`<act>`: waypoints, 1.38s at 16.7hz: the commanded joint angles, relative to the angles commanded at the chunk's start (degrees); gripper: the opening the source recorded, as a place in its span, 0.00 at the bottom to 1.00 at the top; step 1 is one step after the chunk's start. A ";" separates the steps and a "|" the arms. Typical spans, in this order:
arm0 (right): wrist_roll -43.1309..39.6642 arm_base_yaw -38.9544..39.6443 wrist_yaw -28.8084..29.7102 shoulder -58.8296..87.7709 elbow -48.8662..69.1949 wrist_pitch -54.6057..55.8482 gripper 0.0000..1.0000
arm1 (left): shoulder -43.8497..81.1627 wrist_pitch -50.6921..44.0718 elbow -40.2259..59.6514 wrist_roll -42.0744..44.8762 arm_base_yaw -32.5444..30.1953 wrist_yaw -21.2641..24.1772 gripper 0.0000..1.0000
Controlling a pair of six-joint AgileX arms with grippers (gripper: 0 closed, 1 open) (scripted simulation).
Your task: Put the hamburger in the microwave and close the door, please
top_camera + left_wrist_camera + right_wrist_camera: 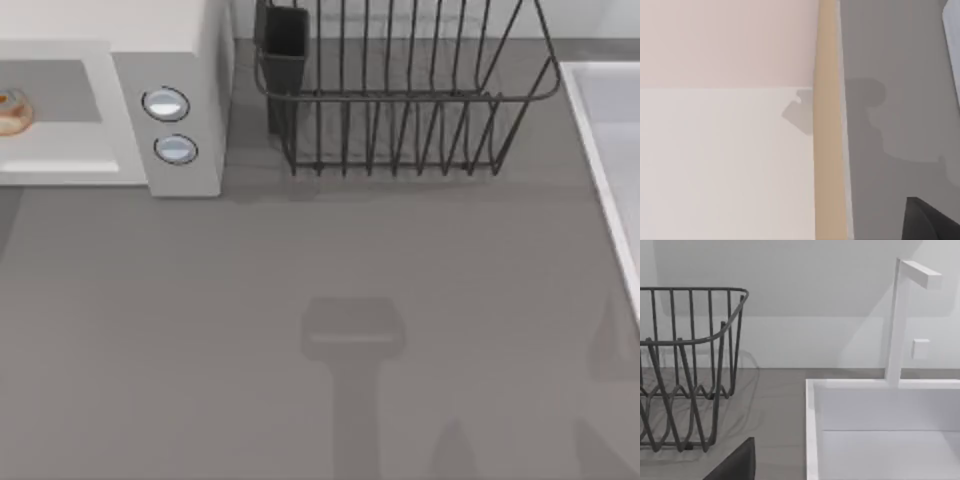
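The hamburger (12, 110) sits inside the microwave (175, 40), on the white floor of its cavity at the far left of the top view, so the first half of the job looks done. To the right of the cavity, on the microwave's side panel, stand the two round dials (166, 104). The cavity still looks open from above and no door shows across its front, so I judge the closing to be what remains. Right of the microwave stands the dark wire dish rack (400, 100) on the grey table (300, 260), and further right again lies the white sink (610, 130), with its tall white faucet (897, 320) behind it. I cannot tell how either arm's fingers stand.
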 joint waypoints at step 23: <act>0.00 0.00 0.00 0.00 0.00 0.00 1.00 | -5.60 28.59 -31.14 -6.97 -6.83 -3.45 0.00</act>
